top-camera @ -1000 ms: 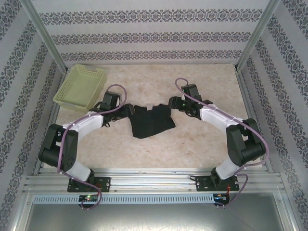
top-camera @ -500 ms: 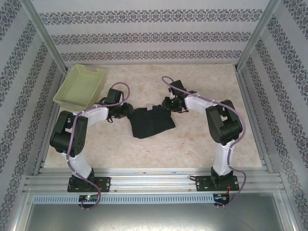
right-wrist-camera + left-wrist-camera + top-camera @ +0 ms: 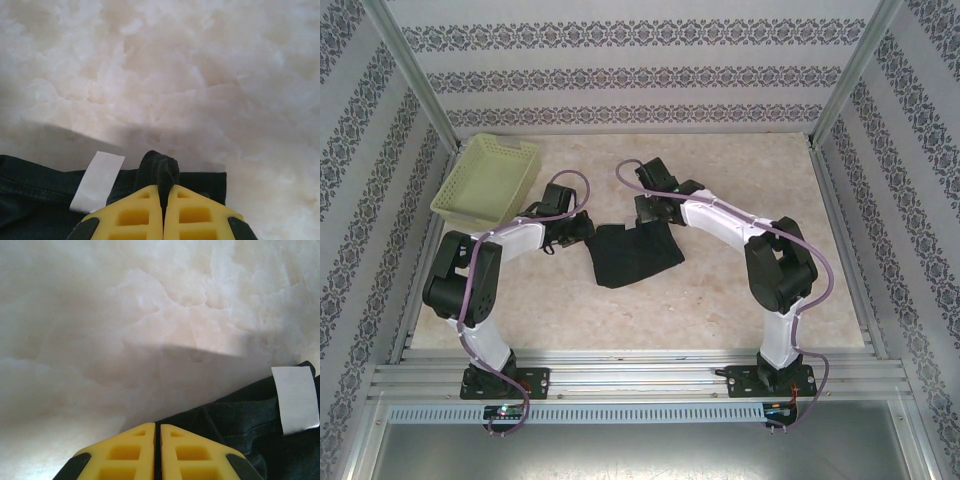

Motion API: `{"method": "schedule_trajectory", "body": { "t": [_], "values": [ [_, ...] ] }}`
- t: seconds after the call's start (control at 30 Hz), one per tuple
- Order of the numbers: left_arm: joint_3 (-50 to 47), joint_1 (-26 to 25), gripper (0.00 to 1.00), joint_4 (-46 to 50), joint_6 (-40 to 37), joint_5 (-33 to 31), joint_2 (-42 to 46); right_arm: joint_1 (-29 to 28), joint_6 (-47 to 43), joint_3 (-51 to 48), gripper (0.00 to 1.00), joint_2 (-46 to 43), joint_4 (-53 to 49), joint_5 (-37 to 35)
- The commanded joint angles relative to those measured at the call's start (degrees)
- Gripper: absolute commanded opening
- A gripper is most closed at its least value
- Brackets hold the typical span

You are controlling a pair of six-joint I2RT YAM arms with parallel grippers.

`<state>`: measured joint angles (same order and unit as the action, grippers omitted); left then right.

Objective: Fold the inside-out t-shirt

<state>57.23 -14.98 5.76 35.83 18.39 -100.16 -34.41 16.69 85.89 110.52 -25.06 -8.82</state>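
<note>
The t-shirt (image 3: 635, 255) is soft, limp — it will sag. The left claw (image 3: 157, 427) and right claw (image 3: 164, 189) both pinch its edge, tag (image 3: 97, 181) between them.

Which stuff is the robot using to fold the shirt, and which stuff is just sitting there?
For the job: black t-shirt, its white tag, left fingers and right fingers pinching it.
Just lying about: yellow-green basket.
</note>
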Motion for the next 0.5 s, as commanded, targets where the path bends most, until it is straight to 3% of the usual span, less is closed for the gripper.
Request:
{"method": "schedule_trajectory", "body": {
  "t": [0.0,0.17,0.33,0.4,0.47],
  "values": [
    [-0.53,0.36,0.08,0.65,-1.38,-3.46,1.86,1.09,-4.99,1.04,0.0,0.81,-1.25,-8.2],
    [-0.58,0.48,0.07,2.19,-0.88,-6.52,1.6,2.25,-5.23,2.55,0.0,5.28,-0.93,-10.96],
    [-0.18,0.57,0.08,3.91,-0.78,-8.97,2.14,4.56,-4.16,4.36,0.01,7.33,-1.23,-9.39],
    [0.18,0.62,0.17,4.45,-0.92,-8.47,2.46,4.91,-3.97,5.08,0.14,7.32,-1.64,-10.01],
    [0.83,0.83,0.29,5.43,-1.73,-6.79,3.64,5.23,-3.5,6.47,0.33,6.54,-3.76,-11.43]
  ]
}}
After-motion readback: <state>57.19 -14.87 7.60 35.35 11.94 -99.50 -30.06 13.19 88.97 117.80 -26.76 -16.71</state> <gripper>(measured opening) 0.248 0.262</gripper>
